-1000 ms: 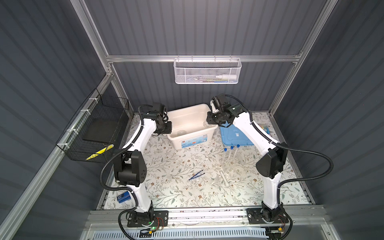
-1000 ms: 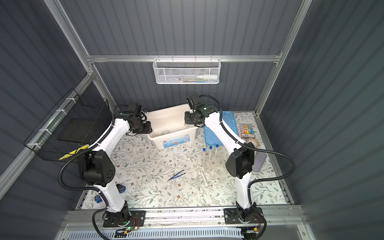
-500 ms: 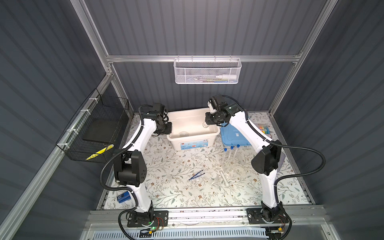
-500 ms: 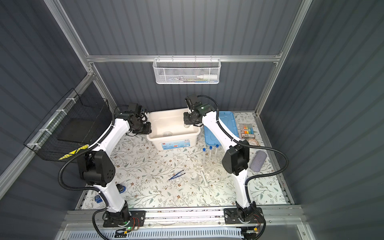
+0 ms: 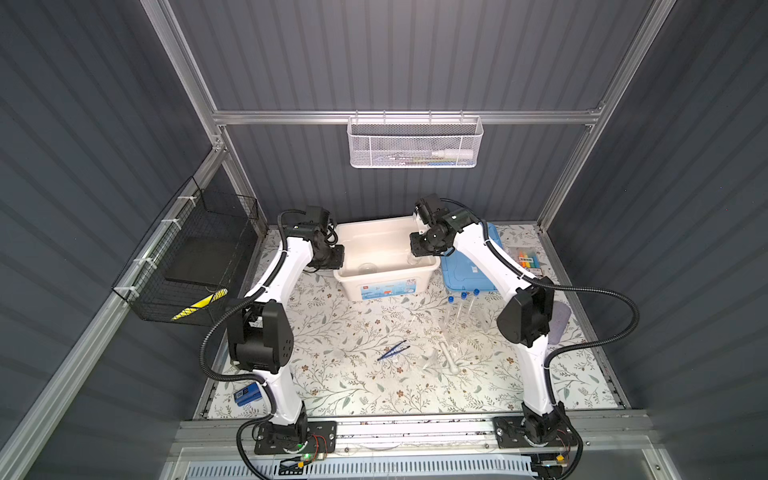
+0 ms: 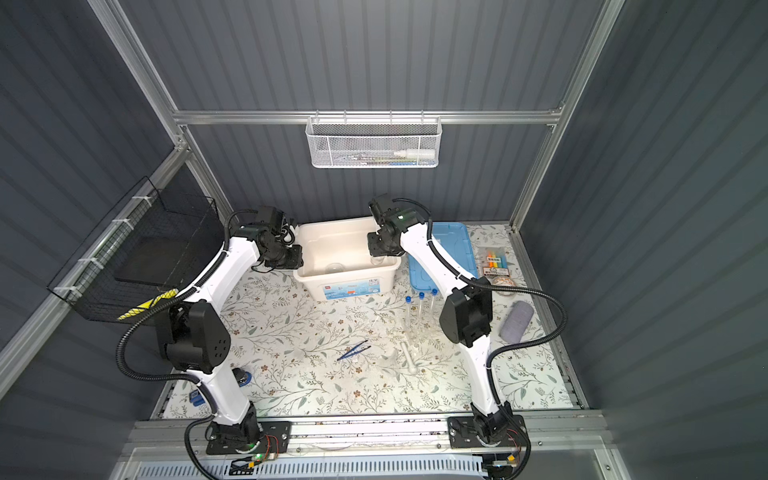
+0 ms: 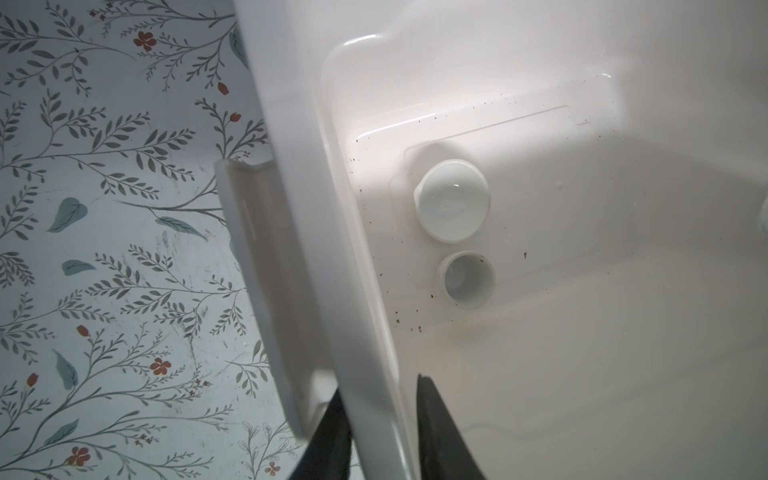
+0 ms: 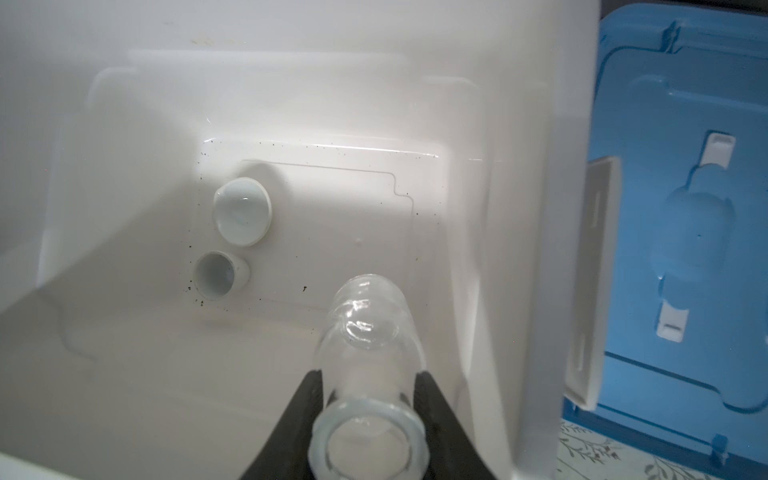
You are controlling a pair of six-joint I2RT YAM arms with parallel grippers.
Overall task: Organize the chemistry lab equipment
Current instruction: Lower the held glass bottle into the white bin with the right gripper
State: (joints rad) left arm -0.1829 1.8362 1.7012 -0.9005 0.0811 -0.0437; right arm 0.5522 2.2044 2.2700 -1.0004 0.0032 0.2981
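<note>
**Lab kit: part stowed, most not yet binned**

In bin (image 5: 365, 286): two white dishes (image 8: 242, 211), side by side on its floor.
In transit: one clear vial (image 8: 365, 324), clamped in my right gripper (image 8: 368, 374), hanging inside the bin by the wall nearest the blue lid (image 5: 469, 270); not yet let go.
My left gripper (image 7: 378, 390) pinches the opposite bin wall, a finger on each side.
Out on table (image 5: 332, 332): tubes (image 5: 463, 307), tweezers (image 5: 392, 350), pestle (image 5: 449, 357), all apart from the bin.
My estimate: under half done

right gripper (image 8: 368, 376): jaws clamped on neck of clear glass flask (image 8: 365, 316), over white bin (image 8: 532, 208) floor | floor: larger white dish (image 8: 241, 212), smaller white dish (image 8: 216, 276) just beside, dark specks | outside wall: blue lid (image 8: 665, 249)
</note>
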